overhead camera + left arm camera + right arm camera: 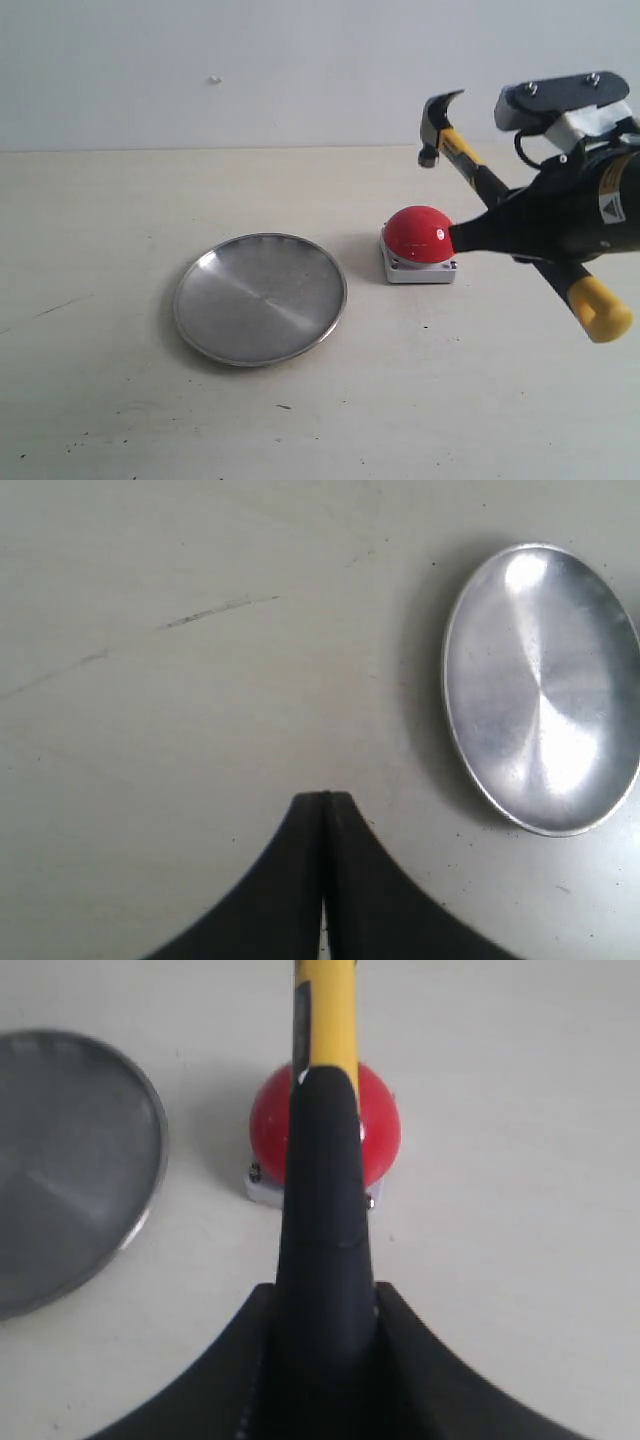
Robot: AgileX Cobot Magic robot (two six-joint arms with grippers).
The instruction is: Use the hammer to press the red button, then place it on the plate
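My right gripper (505,225) is shut on the black grip of the hammer (470,160), which slants in the air. Its dark head (437,118) is raised behind and above the red button (420,235), and its yellow end (598,308) points toward the front right. In the right wrist view the handle (325,1030) runs over the red button (375,1125), with the gripper (325,1295) clamped round the grip. The silver plate (260,298) lies left of the button with nothing on it. My left gripper (324,798) is shut on nothing, above bare table beside the plate (540,690).
The pale tabletop (120,400) carries faint scratches and dark specks. A plain wall (250,70) rises behind the table's far edge. The right arm's camera mount (560,100) sits above the gripper.
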